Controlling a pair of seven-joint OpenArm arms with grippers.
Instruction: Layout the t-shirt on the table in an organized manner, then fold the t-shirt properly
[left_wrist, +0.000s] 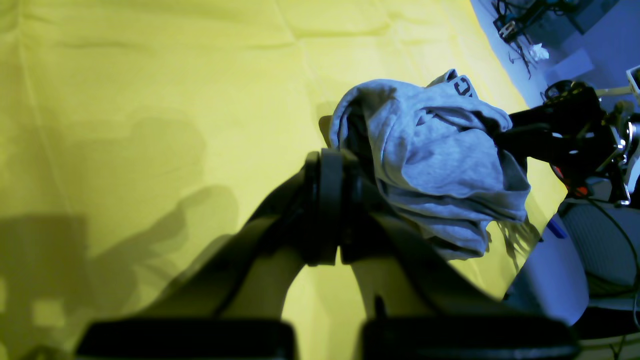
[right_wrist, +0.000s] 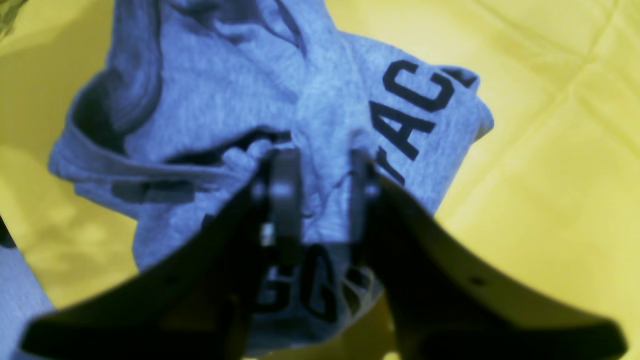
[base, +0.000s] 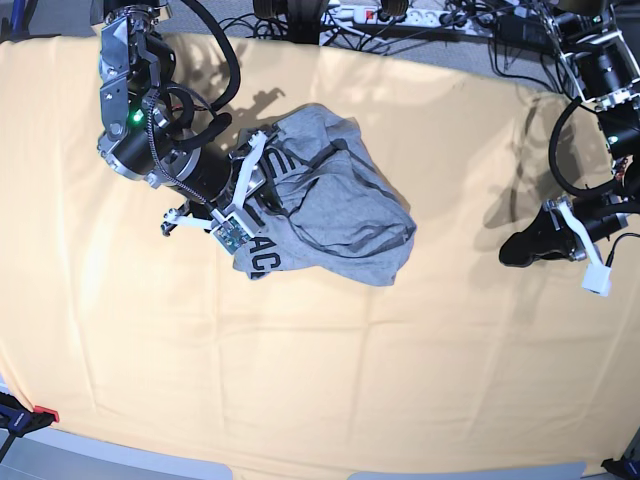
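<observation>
1. Pale yellow-orange cloth with faint crease lines covers the wide table (base: 330, 380), and I see it running out almost to every edge of my base view.
2. Near its middle lies the heather-grey cotton t-shirt (base: 340, 215), bunched into a soft, rumpled heap with dark block capitals showing along the near edge.
3. My right gripper (right_wrist: 320, 165) has its black fingers pressed in on a ridge of grey fabric; the jaws stand narrow, pinching the shirt just beside the lettering.
4. My left gripper (base: 522, 247) hangs over bare cloth well apart from the shirt, black jaws brought fully together with nothing between them.
5. From the left wrist camera, that gripper's own dark fingers block part of the heap.
6. Tangled black cables and a white power strip (base: 385, 15) lie beyond the far edge of the table.
</observation>
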